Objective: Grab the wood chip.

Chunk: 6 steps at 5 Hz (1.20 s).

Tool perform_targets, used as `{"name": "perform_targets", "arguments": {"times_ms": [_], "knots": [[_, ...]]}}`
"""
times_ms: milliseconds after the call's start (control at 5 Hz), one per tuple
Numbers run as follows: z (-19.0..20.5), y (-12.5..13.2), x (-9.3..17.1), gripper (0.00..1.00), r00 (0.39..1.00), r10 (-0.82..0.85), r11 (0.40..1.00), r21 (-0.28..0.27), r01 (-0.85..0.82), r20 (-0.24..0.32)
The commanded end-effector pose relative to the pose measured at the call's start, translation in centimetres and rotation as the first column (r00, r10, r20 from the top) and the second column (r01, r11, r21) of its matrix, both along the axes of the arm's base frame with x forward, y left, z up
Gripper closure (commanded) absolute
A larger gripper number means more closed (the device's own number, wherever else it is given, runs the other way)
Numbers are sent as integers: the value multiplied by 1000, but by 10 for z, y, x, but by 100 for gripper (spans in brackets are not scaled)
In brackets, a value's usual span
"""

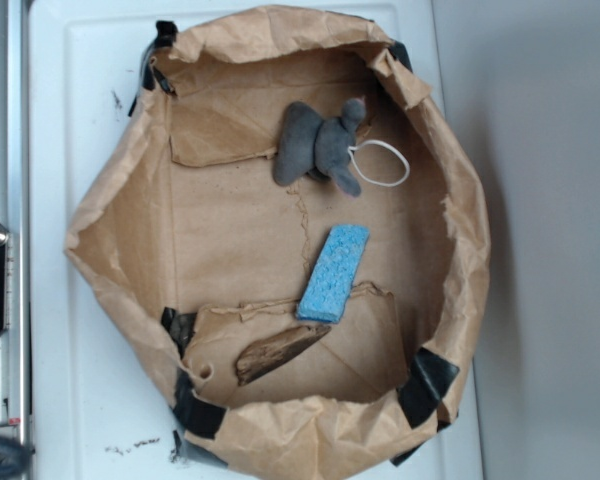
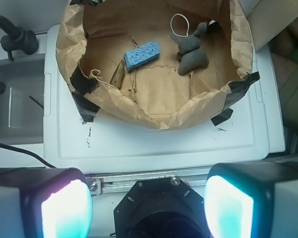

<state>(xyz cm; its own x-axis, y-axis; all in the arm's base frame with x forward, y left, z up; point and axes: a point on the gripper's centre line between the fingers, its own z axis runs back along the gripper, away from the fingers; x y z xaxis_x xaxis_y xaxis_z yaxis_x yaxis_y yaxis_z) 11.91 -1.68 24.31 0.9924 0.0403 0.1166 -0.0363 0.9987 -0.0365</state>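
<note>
The wood chip (image 1: 278, 353) is a dark brown, pointed sliver lying on a torn flap near the front of the brown paper bag (image 1: 472, 230). From the wrist view only a thin slice of the wood chip (image 2: 117, 75) shows, beside the bag's near wall (image 2: 159, 116). My gripper (image 2: 148, 208) hangs well back from the bag, above the black robot base. It is open, its two glowing pads (image 2: 67, 210) wide apart with nothing between them. The exterior view does not show the gripper.
A blue sponge (image 1: 334, 273) lies just beyond the chip, its end almost touching it. A grey plush toy (image 1: 320, 143) with a white loop (image 1: 382, 163) sits farther back. Black tape holds the bag's rim (image 1: 427, 385). The bag rests on a white lid (image 1: 80, 120).
</note>
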Motion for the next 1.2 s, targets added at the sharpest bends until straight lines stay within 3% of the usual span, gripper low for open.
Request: {"name": "perform_targets", "arguments": {"times_ms": [0, 200, 400, 600, 800, 1000], "knots": [[0, 0, 0, 0, 1000, 0, 1000, 0, 0, 0], [8, 7, 44, 0, 999, 43, 998, -37, -42, 21], [9, 34, 76, 0, 990, 144, 986, -89, -143, 9], [-7, 46, 93, 0, 975, 218, 964, -164, -208, 50], [-44, 55, 105, 0, 953, 303, 938, -185, -294, 21], [-83, 50, 111, 0, 946, 322, 941, -116, -318, 19]]}}
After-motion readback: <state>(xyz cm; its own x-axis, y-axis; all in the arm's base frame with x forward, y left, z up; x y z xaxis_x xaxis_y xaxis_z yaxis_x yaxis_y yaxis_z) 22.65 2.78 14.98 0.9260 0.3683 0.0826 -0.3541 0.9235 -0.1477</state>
